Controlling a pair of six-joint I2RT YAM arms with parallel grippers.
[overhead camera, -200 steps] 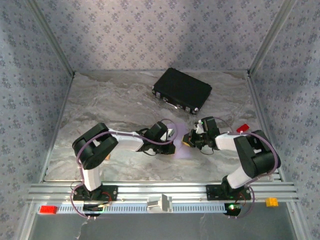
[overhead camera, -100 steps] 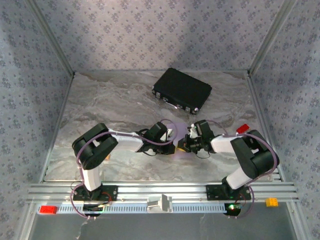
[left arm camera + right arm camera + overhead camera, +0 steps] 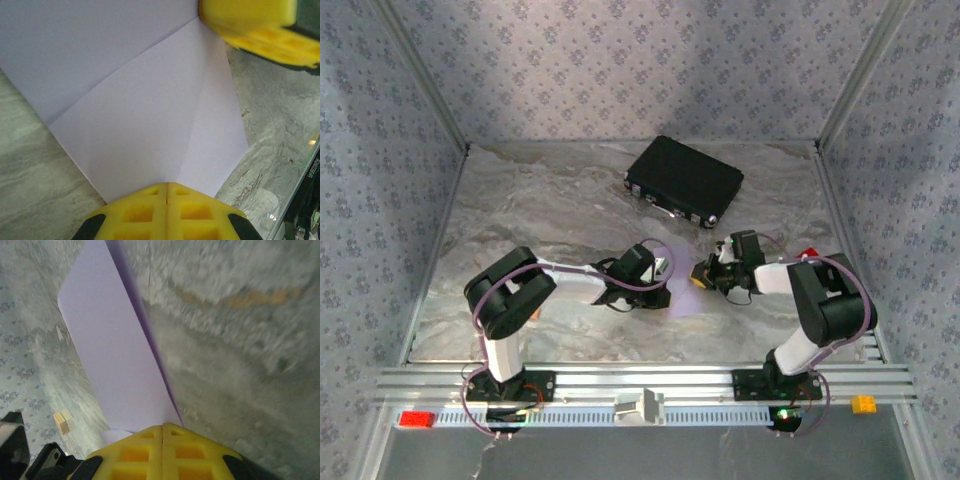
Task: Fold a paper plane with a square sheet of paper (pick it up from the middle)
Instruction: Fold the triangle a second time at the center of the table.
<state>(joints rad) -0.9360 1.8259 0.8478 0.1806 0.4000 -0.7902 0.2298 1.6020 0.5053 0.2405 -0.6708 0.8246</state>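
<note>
Both grippers at the lilac sheet, mid-fold.
Our left gripper [image 3: 166, 187] stays at the edge of the creased square sheet of paper [image 3: 150, 110] while the closed right gripper slides over it, low over the table [image 3: 30, 165]. If we press unevenly, it may tear or skew.

The walls [image 3: 620, 60] were blue-grey with little flower shapes. The table top [image 3: 540, 200] looked like swirly grey stone. Shiny metal bars [image 3: 434, 90] stood in the corners, and a metal rail [image 3: 670, 382] ran along the front.
</note>
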